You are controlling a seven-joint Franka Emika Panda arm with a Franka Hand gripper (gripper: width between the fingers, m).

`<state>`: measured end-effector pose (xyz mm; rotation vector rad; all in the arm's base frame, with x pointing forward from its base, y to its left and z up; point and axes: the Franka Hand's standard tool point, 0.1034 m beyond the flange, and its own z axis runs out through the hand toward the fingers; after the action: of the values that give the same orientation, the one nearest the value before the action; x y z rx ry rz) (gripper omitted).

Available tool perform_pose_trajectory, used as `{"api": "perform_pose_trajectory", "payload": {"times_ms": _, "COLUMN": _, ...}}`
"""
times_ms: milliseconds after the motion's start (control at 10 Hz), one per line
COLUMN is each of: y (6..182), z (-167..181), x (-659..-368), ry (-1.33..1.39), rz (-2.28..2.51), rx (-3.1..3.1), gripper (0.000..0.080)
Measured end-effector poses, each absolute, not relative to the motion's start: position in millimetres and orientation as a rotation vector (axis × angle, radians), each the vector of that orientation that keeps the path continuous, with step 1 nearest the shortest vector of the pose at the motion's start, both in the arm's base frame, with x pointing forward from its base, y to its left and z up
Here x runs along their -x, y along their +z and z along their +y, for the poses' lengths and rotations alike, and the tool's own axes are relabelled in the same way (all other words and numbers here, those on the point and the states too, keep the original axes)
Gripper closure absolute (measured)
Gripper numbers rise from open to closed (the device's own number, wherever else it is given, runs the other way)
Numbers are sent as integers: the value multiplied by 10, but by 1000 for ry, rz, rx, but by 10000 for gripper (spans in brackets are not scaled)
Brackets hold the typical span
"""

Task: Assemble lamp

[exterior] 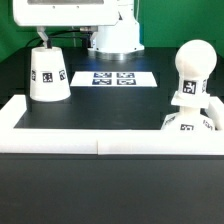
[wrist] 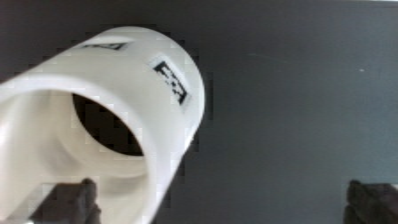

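The white cone-shaped shade [exterior: 48,76] stands on the black table at the exterior view's left, with square tags on its side. In the wrist view the shade [wrist: 125,95] shows its open top and two tags. My gripper [exterior: 42,38] hangs just above the shade. It is open and empty [wrist: 219,205], with one finger [wrist: 68,205] over the shade's rim and the other [wrist: 370,202] over bare table. The round bulb [exterior: 193,66] sits upright on the squat base [exterior: 188,120] at the exterior view's right.
The marker board [exterior: 112,77] lies flat at the middle back of the table. The white robot pedestal [exterior: 115,38] stands behind it. A low white wall [exterior: 100,140] runs along the front and up both sides of the black table.
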<state>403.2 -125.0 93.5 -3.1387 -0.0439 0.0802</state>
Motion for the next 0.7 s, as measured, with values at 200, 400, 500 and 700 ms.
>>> {"api": "perform_pose_trajectory", "payload": {"times_ms": 200, "y": 841, "z": -1294, "x": -3997, "ry": 88, "rz": -48, "rx": 3143, "gripper": 100}}
{"api": "perform_pose_trajectory", "payload": {"times_ms": 400, "y": 801, "z": -1301, "x": -3980, "ry": 104, "rz": -54, "rx": 3144, "gripper": 100}}
{"api": "perform_pose_trajectory", "payload": {"times_ms": 500, "y": 793, "z": -1302, "x": -3979, "ry": 106, "rz": -54, "rx": 3144, "gripper": 223}}
{"api": "perform_pose_trajectory", "payload": {"times_ms": 700, "y": 785, "z": -1301, "x": -3974, "ry": 110, "rz": -55, "rx": 3144, "gripper": 363}}
